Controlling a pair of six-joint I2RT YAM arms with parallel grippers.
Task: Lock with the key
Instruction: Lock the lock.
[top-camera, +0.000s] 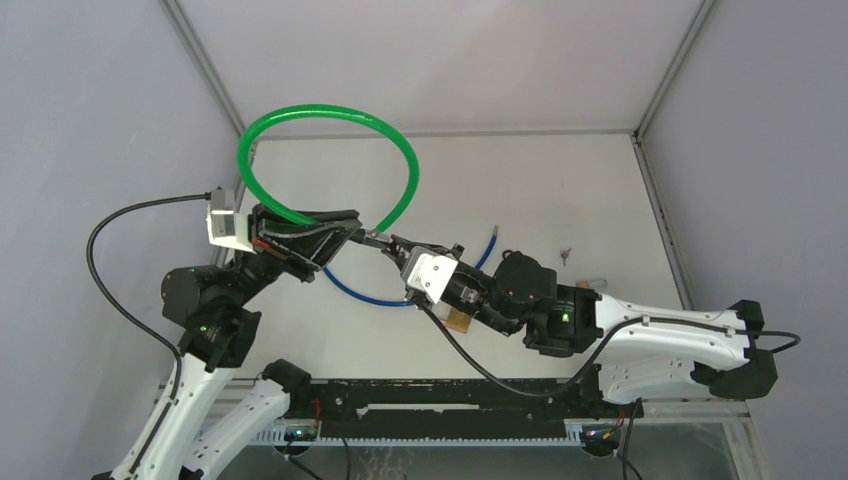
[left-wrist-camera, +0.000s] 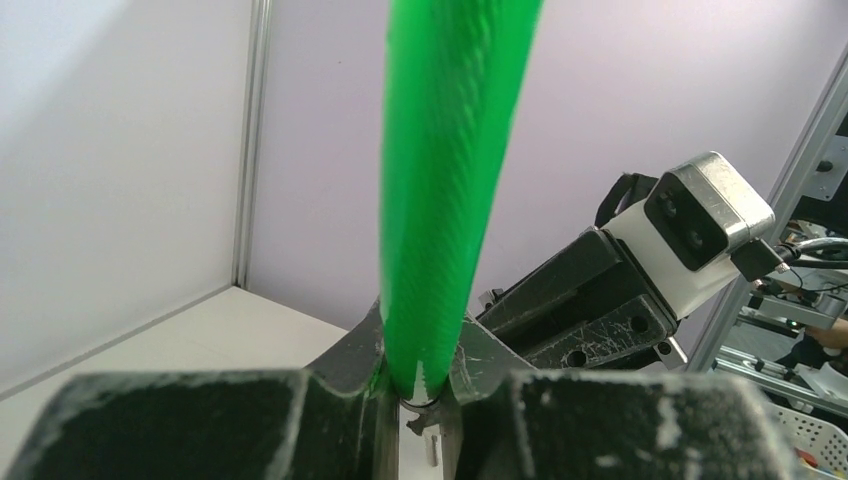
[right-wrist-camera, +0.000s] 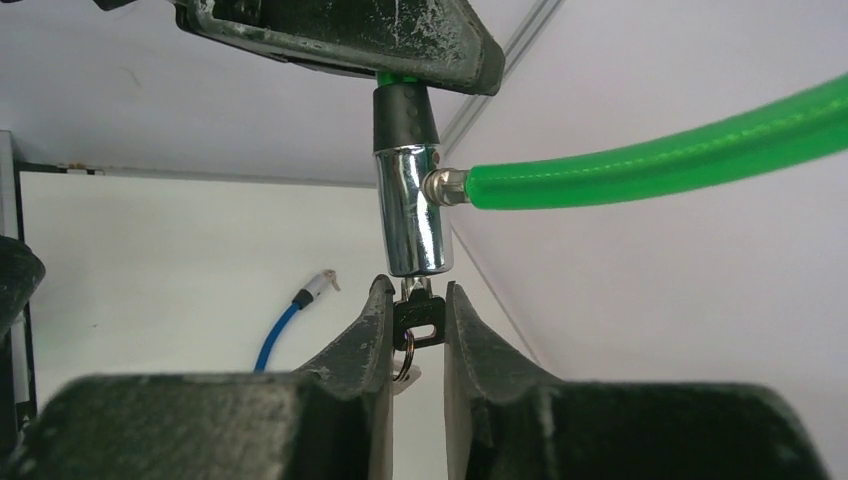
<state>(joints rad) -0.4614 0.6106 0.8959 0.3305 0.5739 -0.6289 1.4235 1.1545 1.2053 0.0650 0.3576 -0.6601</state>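
A green cable lock (top-camera: 330, 112) arches in a loop above the table. My left gripper (top-camera: 352, 228) is shut on it just behind its chrome cylinder (right-wrist-camera: 412, 210), with the green cable (left-wrist-camera: 445, 180) rising between the left fingers (left-wrist-camera: 350, 360). The cable's other end plugs into the cylinder's side. A black-headed key (right-wrist-camera: 418, 312) sits in the cylinder's lower end, a split ring hanging from it. My right gripper (right-wrist-camera: 413, 300) meets the cylinder from the right, and both its fingers press the key's head.
A blue cable (top-camera: 360, 292) lies curved on the table under both grippers, its silver lock cylinder showing in the right wrist view. A small metal piece (top-camera: 567, 257) lies to the right. Grey walls and aluminium posts enclose the table.
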